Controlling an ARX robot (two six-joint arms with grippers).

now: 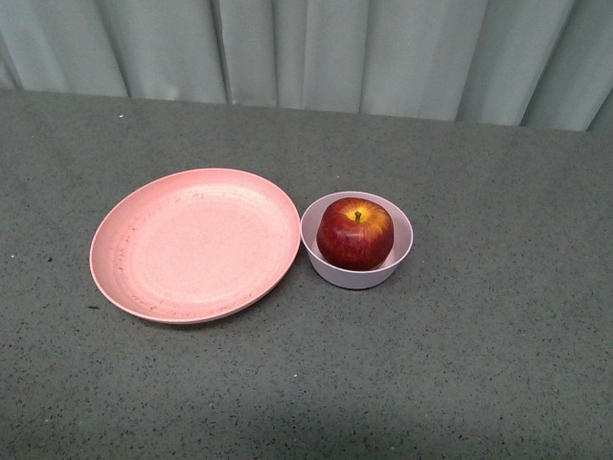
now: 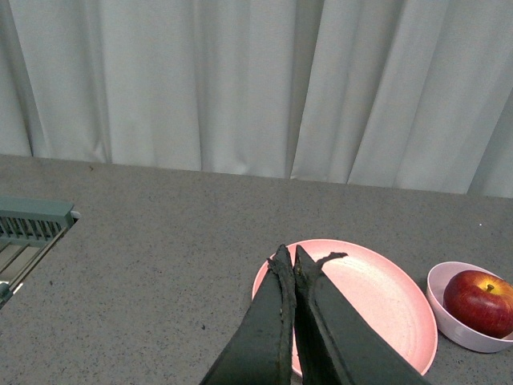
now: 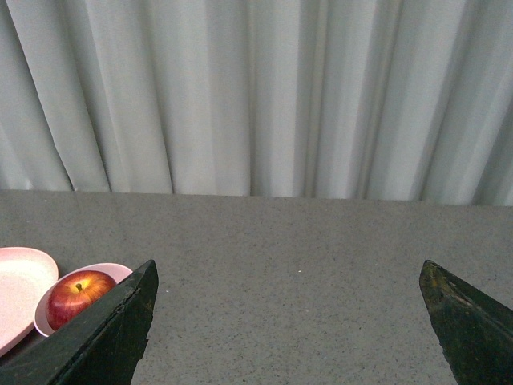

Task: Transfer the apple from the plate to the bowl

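Observation:
The dark-red apple (image 1: 355, 232) sits upright inside the small pale-pink bowl (image 1: 335, 270), stem up. The wide salmon-pink plate (image 1: 194, 242) lies just left of the bowl, touching it, with nothing on it. Neither arm shows in the front view. In the left wrist view my left gripper (image 2: 288, 255) is shut and empty, held above the plate's (image 2: 377, 301) near rim; the apple (image 2: 482, 303) in the bowl (image 2: 443, 298) is off to the side. In the right wrist view my right gripper (image 3: 288, 271) is open wide and empty, with the apple (image 3: 77, 293), bowl (image 3: 108, 269) and plate (image 3: 20, 281) beside one fingertip (image 3: 143, 282).
A grey speckled table (image 1: 479, 364) carries everything. Pale curtains (image 1: 335, 48) hang along its far edge. A grey-green slatted rack (image 2: 32, 224) shows at the table's side in the left wrist view.

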